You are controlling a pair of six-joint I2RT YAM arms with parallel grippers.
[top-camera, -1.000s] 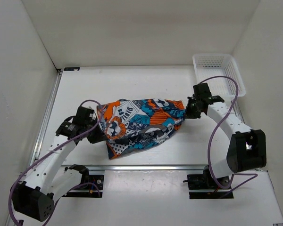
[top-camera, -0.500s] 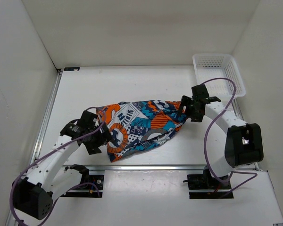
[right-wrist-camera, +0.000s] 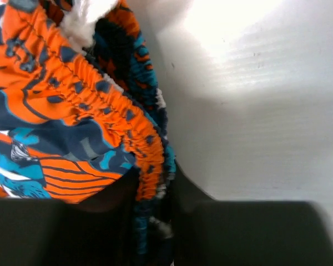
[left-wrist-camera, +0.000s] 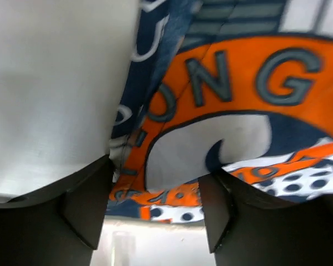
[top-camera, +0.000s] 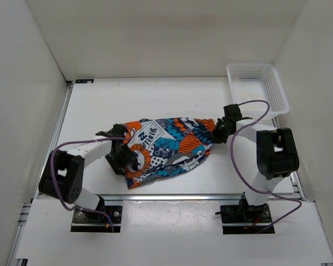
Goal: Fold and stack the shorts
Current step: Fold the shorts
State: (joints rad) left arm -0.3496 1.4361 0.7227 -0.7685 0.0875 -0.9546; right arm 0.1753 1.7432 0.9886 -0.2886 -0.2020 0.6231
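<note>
Top external view: the shorts point(top-camera: 166, 149) lie crumpled on the bench point(top-camera: 155, 100); the left fingers point(left-wrist-camera: 80, 208) stand apart, straddling the printed edge; the right fingers point(right-wrist-camera: 195, 195) are clamped on the orange waistband point(right-wrist-camera: 100, 105).

Left wrist view: shorts point(left-wrist-camera: 222, 111) print blurred, cropped by the top and right edges. Right wrist view: waistband point(right-wrist-camera: 100, 105) lower end hidden between dark fingers of right hand point(right-wrist-camera: 155, 199).

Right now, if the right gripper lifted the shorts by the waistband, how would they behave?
Probably floppy: the shorts lie rumpled, so they'd likely drape from the right gripper. Likely light, being thin cloth. The gathered elastic waistband should resist slipping, though it may stretch.
</note>
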